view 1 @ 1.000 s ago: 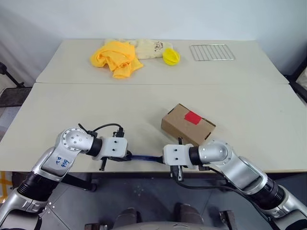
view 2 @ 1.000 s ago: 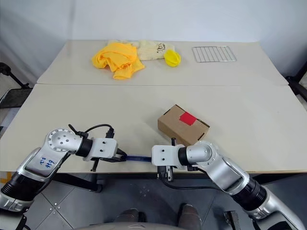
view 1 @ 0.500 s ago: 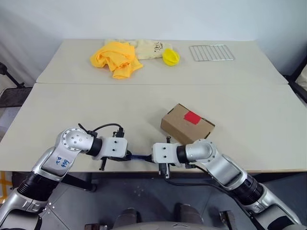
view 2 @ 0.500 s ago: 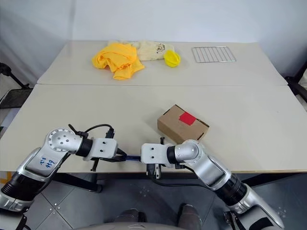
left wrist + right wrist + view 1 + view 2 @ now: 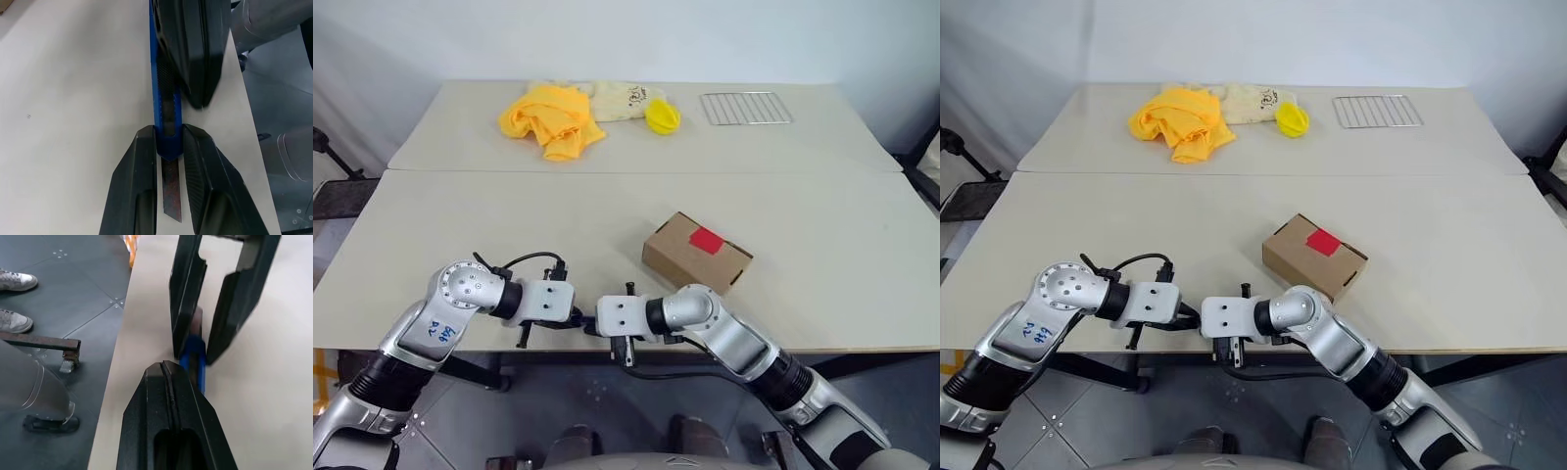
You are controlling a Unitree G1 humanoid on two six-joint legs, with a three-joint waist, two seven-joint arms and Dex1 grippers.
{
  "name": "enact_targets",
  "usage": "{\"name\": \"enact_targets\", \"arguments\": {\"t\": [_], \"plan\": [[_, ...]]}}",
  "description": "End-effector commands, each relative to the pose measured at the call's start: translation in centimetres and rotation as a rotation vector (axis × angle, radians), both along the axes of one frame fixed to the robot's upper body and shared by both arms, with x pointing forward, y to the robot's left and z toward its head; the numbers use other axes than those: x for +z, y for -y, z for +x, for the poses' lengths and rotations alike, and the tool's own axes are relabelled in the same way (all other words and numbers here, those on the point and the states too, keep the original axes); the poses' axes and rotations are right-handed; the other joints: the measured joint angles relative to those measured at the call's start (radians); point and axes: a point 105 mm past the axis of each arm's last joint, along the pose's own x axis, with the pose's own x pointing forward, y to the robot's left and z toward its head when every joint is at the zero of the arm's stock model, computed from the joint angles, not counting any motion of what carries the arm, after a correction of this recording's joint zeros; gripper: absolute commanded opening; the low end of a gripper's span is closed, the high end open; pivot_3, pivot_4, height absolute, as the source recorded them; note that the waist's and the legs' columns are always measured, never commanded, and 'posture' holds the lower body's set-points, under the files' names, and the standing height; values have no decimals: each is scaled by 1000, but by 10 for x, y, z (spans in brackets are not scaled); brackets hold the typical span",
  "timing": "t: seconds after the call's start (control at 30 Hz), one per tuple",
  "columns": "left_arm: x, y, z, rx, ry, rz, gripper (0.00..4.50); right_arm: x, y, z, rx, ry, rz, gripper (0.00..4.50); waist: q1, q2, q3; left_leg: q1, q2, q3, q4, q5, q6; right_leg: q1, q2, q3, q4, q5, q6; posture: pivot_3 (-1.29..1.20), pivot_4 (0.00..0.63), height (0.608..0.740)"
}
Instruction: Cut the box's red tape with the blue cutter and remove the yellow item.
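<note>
While yellow cloth [image 5: 551, 117] and wire rack [image 5: 746, 107] (far table) sit clear.

Red-taped box [image 5: 1313, 258] on near table [image 5: 1087, 235]

far table: yellow cloth [image 5: 549, 117] | beige bag [image 5: 625, 99] | wire rack [image 5: 745, 107]

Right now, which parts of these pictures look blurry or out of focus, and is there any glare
Left wrist view: the right gripper up close is soft, while the blue cutter stays crisp. Right wrist view: the left gripper fingers look smeared. Head views: even light, no glare on the table, and the box is sharp.
</note>
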Motion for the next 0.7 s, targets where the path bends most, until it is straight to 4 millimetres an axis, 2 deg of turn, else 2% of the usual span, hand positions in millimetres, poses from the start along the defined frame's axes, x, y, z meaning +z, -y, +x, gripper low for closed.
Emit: {"name": "enact_targets", "arguments": {"t": [0.03,0.2,0.33,0.5,0.7], "plan": [[-16,0,-9,-24,-57,45,433,17,23,15,-80,52,-9,13,1,0,0,0,0,0,0,0,0,0,0,0,0,0,0,0,150,740],[-17,1,-8,-24,-57,42,433,26,31,7,-58,56,-12,13,0,0,0,-1,0,0,1,0,0,0,0,0,0,0,0,0,150,740],[-17,2,-7,-26,-58,40,433,31,36,9,-83,71,-6,13,1,0,0,-1,0,0,1,0,0,0,0,0,0,0,0,0,150,740],[-17,2,-6,-26,-58,42,433,28,42,9,-95,65,-19,13,2,0,0,-2,0,0,1,0,0,0,0,0,-1,0,0,0,150,740],[-17,2,-4,-22,-57,45,433,23,44,-2,-65,28,-18,13,3,0,0,-2,0,0,1,0,0,0,0,0,-1,0,0,0,150,740]]}}
